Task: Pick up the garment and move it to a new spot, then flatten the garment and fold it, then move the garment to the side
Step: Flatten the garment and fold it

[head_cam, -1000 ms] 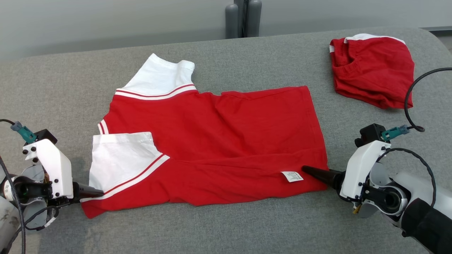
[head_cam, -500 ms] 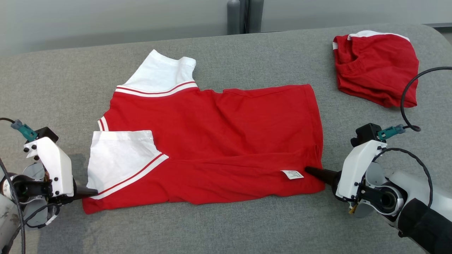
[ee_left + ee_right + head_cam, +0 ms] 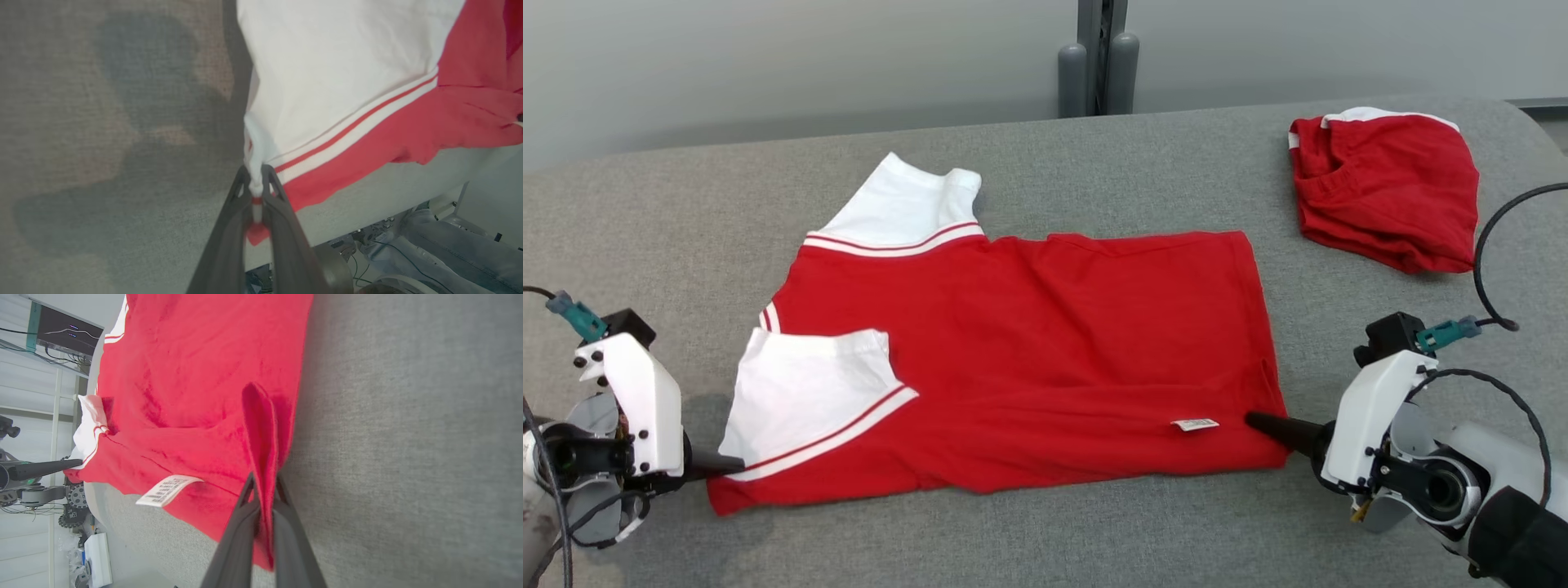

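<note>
A red short-sleeved T-shirt with white sleeves and striped trim point(image 3: 1029, 359) lies spread sideways in the middle of a wide grey fabric-covered surface point(image 3: 686, 204). Its sleeve end points to the robot's left and its hem to the right. The near white sleeve point(image 3: 809, 392) is folded in over the red body. A small white care label point(image 3: 1195, 424) shows by the near hem corner.

The left hand point(image 3: 731, 465) is closed narrow on the near left corner, with white sleeve edge and red cloth pinched between its dark fingers point(image 3: 286, 237). The right hand point(image 3: 1258, 422) is closed narrow on the near hem corner, where a ridge of red cloth stands up between its fingers point(image 3: 292, 551).

The shirt looks light, thin and limp. It will likely sag and crease wherever it is not held, so two corners gripped at once, with the cloth kept taut between them, seem the sensible hold.

Open grey surface lies behind the shirt and to its left. A second, crumpled red garment with white trim point(image 3: 1388, 188) sits well apart at the far right, which narrows the room there. In the wrist views the surface's front edge runs near the held corners, so a pull toward the robot could leave cloth hanging off.
</note>
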